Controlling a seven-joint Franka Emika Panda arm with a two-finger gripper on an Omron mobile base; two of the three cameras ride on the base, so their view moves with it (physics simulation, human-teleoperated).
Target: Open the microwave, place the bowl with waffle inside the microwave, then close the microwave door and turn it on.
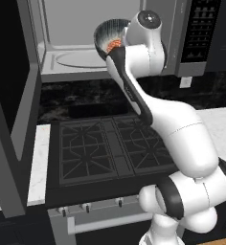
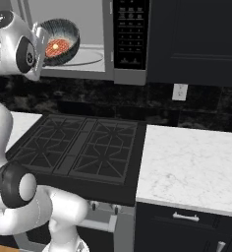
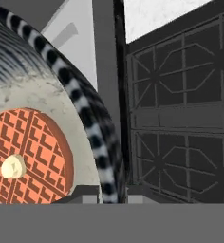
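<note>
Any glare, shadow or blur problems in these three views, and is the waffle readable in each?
Left base view: flat even light, no glare; the waffle is a small orange sliver in the tilted bowl, partly behind the arm. Right base view: waffle and bowl clear against the microwave cavity; the cabinets are very dark. Hand view: very close, waffle grid sharp, bowl rim cropped, stove grates dim but legible.

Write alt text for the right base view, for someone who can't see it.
A white robot arm holds a small dark speckled bowl, tipped on its side with a round orange-red waffle inside, at the mouth of an open grey microwave. Below sit a black gas stovetop and a white marble counter.
</note>
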